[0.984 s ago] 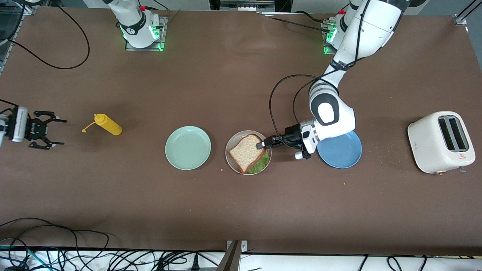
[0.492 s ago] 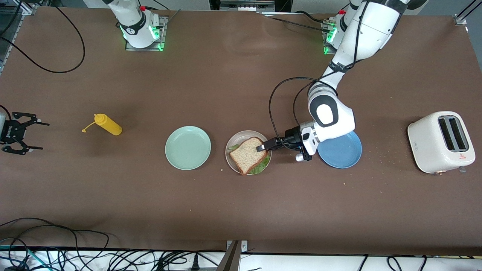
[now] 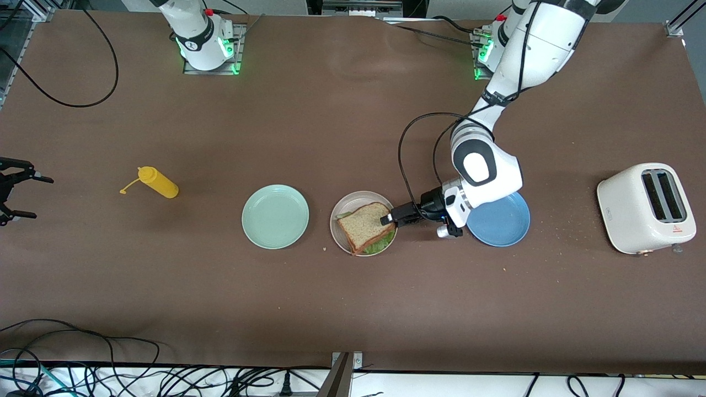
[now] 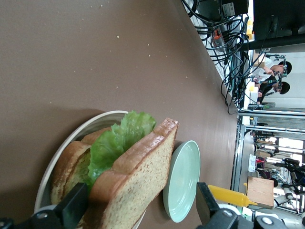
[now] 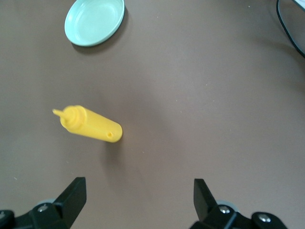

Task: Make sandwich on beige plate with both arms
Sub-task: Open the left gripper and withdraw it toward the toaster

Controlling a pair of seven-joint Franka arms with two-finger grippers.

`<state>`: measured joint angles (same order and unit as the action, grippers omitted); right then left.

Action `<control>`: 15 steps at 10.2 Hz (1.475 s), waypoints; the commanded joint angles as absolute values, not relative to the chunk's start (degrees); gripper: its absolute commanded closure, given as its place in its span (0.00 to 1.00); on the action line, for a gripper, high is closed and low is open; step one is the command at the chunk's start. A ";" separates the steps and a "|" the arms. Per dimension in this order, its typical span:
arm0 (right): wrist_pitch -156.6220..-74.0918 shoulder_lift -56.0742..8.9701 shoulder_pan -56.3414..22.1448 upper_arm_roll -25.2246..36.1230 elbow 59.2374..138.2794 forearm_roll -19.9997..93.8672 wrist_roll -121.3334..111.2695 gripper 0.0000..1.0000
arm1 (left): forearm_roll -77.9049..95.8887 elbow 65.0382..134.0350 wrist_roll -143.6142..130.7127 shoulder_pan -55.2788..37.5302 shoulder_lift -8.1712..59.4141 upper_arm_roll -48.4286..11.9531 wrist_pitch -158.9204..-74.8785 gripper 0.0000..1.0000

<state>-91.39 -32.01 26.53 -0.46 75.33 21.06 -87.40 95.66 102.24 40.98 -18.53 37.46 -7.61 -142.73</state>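
Note:
The sandwich [image 3: 361, 226] lies on the beige plate [image 3: 336, 216]: two brown bread slices with a green lettuce leaf [image 3: 384, 241] peeking out between them. My left gripper [image 3: 389, 218] sits low over the plate's rim on the side toward the left arm's end. It is open. In the left wrist view its fingers [image 4: 76, 210] stand wide on either side of the top slice [image 4: 138, 176], with the lettuce [image 4: 119, 140] and plate rim [image 4: 81, 131] below. My right gripper [image 3: 11, 196] hangs open and empty at the right arm's end of the table; its own view shows my right gripper [image 5: 139, 198] over bare tabletop.
A mint-green plate [image 3: 275, 216] [image 5: 94, 20] lies beside the beige one, and a yellow squeeze bottle [image 3: 158, 183] [image 5: 93, 126] stands upright farther toward the right arm's end. A blue plate [image 3: 504, 225] sits under the left arm's wrist. A white toaster [image 3: 645, 208] stands at the left arm's end.
My left gripper opened and let go of the top slice, which dropped flat onto the lettuce. The right gripper drew away toward its end of the table, nearly out of the front view.

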 commanded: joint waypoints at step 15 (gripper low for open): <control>-80.68 -15.91 7.39 -0.70 76.81 1.06 -4.84 0.00 | 45.25 108.97 19.74 -3.87 24.11 -2.03 -145.46 0.00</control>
<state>-81.45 -17.49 8.37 -0.78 75.10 2.80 -7.44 53.22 104.38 26.09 -4.31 29.32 -2.28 -145.31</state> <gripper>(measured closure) 0.000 0.000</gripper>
